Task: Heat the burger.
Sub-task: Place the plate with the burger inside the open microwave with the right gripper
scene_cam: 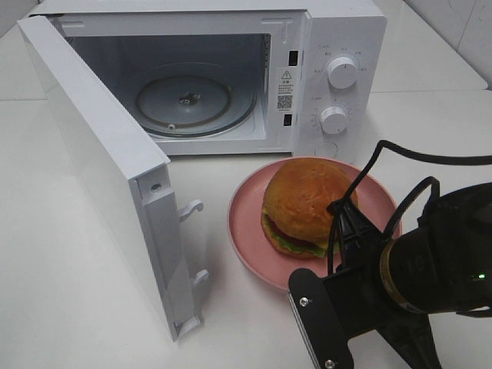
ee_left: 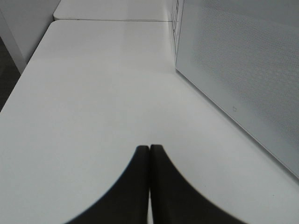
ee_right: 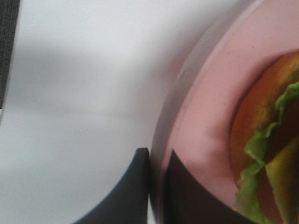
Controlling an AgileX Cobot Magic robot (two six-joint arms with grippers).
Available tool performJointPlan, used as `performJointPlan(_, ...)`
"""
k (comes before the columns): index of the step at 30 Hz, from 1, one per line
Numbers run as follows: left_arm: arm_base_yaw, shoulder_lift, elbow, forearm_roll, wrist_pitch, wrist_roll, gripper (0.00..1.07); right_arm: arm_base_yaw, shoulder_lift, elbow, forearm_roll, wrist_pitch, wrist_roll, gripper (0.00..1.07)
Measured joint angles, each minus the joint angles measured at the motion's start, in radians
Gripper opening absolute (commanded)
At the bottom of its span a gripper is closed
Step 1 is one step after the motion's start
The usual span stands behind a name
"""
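Right gripper is clamped on the pink plate rim, burger just past its fingertips, so lift level and ease into the microwave.

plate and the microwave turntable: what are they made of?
pink plate: opaque, even colour, soft sheen, thick rounded rim. It looks like plastic or melamine, though glazed ceramic can't be ruled out.
turntable: probably clear glass. It is see-through, with bright reflections, and the hub shows through its centre.
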State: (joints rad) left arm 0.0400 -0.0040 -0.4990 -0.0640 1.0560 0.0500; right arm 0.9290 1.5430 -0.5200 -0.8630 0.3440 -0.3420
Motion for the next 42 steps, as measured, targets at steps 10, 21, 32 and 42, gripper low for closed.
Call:
performJointPlan(10, 0.0, 0.0, 0.0, 0.0, 0.0, 0.0, 0.0, 0.0, 0.0, 0.001, -0.008, -0.091, -0.045, 0.0)
performJointPlan(21, 0.0, 0.0, 0.0, 0.0, 0.0, 0.0, 0.0, 0.0, 0.001, -0.015, -0.014, -0.143, -0.072, 0.0)
performJointPlan(32, 0.0, 0.0, 0.0, 0.0, 0.0, 0.0, 0.0, -0.094, 0.002, -0.077, -0.014, -0.259, -0.122, 0.0)
performJointPlan(42, 0.0, 0.0, 0.0, 0.0, 0.0, 0.0, 0.0, -0.169, 0.039, -0.1, -0.015, -0.316, -0.175, 0.0)
